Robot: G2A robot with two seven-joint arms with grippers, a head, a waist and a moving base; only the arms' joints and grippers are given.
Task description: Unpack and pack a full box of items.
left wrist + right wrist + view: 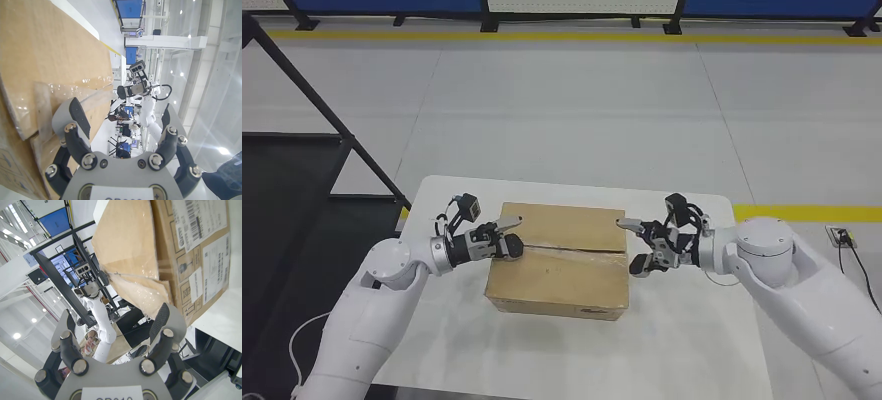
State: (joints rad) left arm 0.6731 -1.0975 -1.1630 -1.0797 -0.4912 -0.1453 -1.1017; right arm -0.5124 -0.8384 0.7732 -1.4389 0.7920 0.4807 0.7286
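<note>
Two sets of spread fingers [79,117] flanked the box [552,300], left gripper [504,243] at 9 o'clock, right gripper [634,245] at 3; you needed to lift its taped flaps [560,272] evenly.

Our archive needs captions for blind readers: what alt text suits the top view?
A closed cardboard box sits on a white table; the left gripper and right gripper, both open, are at its opposite ends.

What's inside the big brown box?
The box has its top flaps shut, with clear tape over their seam, so whatever is inside is covered. The left tool and right tool are open at the seam's ends.
</note>
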